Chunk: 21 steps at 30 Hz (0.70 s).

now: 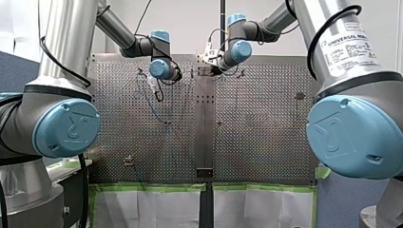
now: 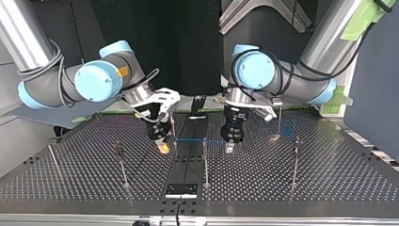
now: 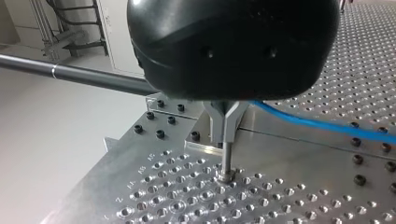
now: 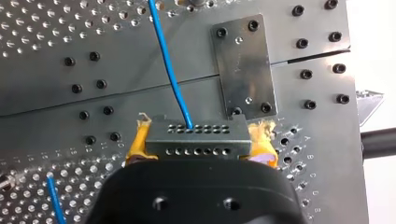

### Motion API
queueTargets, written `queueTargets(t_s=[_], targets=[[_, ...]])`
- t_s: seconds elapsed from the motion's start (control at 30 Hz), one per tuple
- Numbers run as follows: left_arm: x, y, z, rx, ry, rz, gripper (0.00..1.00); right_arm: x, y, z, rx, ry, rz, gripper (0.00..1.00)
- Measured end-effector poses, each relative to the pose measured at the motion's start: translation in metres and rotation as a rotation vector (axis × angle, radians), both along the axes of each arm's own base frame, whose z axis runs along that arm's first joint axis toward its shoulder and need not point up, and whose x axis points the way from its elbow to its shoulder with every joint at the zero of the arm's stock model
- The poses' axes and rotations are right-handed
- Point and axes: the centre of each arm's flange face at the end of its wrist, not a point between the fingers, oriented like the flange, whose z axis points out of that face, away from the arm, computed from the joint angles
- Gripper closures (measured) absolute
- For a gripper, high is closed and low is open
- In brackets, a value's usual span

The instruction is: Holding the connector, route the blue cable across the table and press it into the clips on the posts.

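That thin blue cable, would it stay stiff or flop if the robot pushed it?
Probably floppy: the thin blue cable curves gently leaving the grey perforated connector block in my right pincer. Likely light: it spans the gap to my left pincer without visible sag.

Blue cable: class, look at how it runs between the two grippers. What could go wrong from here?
1. The cable looks stretched straight between the right gripper and the left gripper. More pull might drag it out of the connector, or slip the connector from the yellow pads.
2. The left gripper sits right over a thin post. A push off line could bend it.
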Motion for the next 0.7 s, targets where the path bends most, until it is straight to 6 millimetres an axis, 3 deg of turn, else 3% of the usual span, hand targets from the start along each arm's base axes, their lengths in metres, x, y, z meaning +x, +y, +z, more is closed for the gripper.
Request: queueTargets(t_s=[0.53,0.7], targets=[[0.045,-0.007,-0.008,0.024,0.033,-0.006,1.00,-0.021,-0.031,0.011,-0.013,-0.027,-0.015,1.00],[0.057,-0.004,0.004,0.021,0.017,0.004,1.00,-0.030,-0.043,0.008,-0.011,-0.026,-0.031,1.00]])
